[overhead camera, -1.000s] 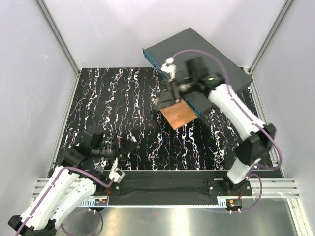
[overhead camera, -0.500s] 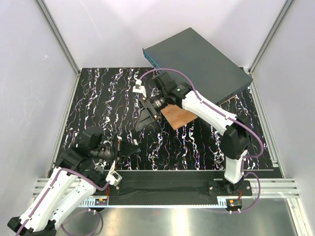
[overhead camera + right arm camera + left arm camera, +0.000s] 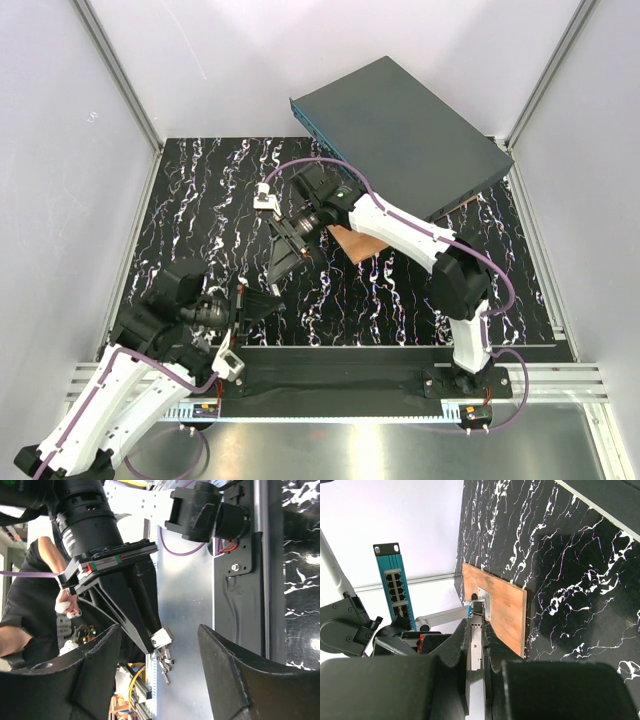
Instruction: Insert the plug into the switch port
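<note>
Plug (image 3: 161,638) first: a small pale connector pinched at the very tip of the left tool (image 3: 262,303), whose two fingers stand narrow, all but together, with the plug between them; it hangs high over the near left of the table (image 3: 200,200), nose pointing out toward the far side, so nowhere near its goal; the switch port (image 3: 392,586) is one of a bank of small square sockets on the teal face (image 3: 390,562) of the big dark-grey switch (image 3: 410,125), and that box lies at the far right corner, well apart from the plug; in the left wrist view the plug lines up more with the copper-brown plate (image 3: 502,615) than with any socket, and the plate is not the target; now the right tool (image 3: 283,258), slanting down from mid-table toward the left one, jaws wide with nothing between them; its own camera looks straight at the left tool's tip, the plug framed in the gap between its fingers (image 3: 100,670); to my eye that's a hand-over being lined up, and it makes sense, since the right arm is based nearer the switch; the risk I'd flag: the plug is tiny and little of it stands proud of the left fingers, so the right fingers must close squarely or knock it askew; whether a cable trails from it I cannot tell; a person (image 3: 25,595) shows beyond the table's near edge.
</note>
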You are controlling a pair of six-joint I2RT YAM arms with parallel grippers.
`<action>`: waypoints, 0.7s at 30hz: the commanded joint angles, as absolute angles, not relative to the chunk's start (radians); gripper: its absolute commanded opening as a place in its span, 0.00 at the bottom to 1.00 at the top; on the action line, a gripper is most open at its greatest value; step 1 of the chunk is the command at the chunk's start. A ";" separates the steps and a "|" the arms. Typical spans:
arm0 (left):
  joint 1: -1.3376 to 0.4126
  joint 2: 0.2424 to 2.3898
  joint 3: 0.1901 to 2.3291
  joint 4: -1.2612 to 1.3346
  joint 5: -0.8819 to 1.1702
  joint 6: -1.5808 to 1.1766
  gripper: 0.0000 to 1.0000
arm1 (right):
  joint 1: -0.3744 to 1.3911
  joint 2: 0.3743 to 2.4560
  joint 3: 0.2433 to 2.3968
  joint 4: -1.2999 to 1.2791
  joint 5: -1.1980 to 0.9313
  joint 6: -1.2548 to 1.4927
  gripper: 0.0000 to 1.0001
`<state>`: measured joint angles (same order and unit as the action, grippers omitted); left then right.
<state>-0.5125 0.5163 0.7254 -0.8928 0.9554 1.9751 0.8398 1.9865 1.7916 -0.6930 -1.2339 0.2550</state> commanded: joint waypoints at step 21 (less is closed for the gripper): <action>-0.517 0.495 0.787 -0.859 1.025 2.594 0.00 | 0.873 2.028 1.836 -0.709 -1.378 0.235 0.44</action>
